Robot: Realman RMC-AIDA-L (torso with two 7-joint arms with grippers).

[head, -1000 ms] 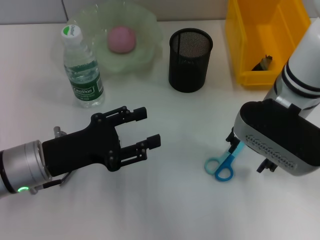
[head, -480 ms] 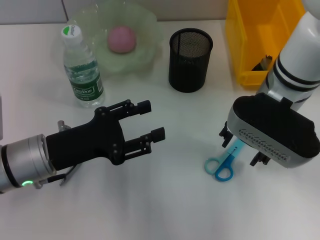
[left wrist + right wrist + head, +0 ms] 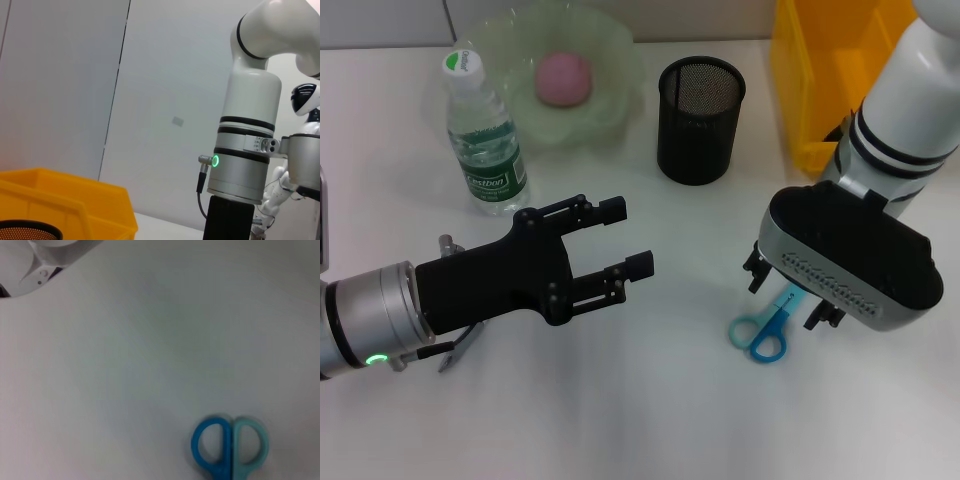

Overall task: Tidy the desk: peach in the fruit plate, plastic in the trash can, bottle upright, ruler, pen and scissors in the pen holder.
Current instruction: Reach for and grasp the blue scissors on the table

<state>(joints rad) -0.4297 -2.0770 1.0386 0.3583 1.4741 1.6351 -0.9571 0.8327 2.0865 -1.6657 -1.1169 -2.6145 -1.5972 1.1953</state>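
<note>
The left end effector (image 3: 612,238) hovers over the tabletop (image 3: 650,410) with fingers spread wide, holding nothing. Right of it, the scissors (image 3: 763,328) lie flat directly beneath the right end effector (image 3: 790,290); its fingers are spread too.

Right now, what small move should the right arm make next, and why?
Probably grip the scissors and carry them toward the black mesh pen holder. The right pincer sits over their blade end, while the blue handles seem still at the desk. The pen holder looks empty and stands beyond the scissors. The left pincer hangs open, idle.
</note>
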